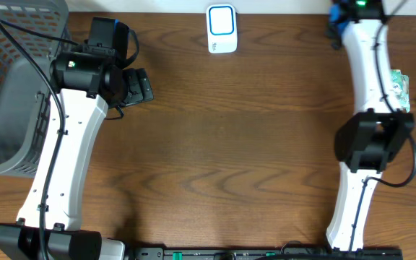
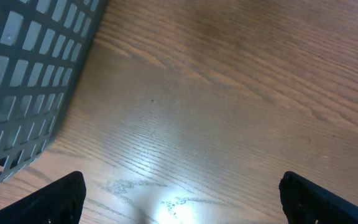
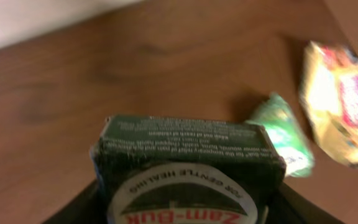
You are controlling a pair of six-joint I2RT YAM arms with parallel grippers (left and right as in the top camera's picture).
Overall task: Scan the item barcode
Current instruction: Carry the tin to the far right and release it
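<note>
Two tools, only one busy. Right tool [image 3: 188,214] is clamped on the dark green Zam-Buk box [image 3: 188,155], holding it over the counter [image 1: 251,144] around 1 o'clock, I'd guess so a face can be turned toward the white scanner [image 1: 222,29] at 12. Left tool [image 2: 188,205] hangs wide open and empty by the grey basket [image 1: 6,72] at 9, out of the way. Green packet [image 3: 278,140] and yellow packet [image 3: 337,106] sit at 3.
</note>
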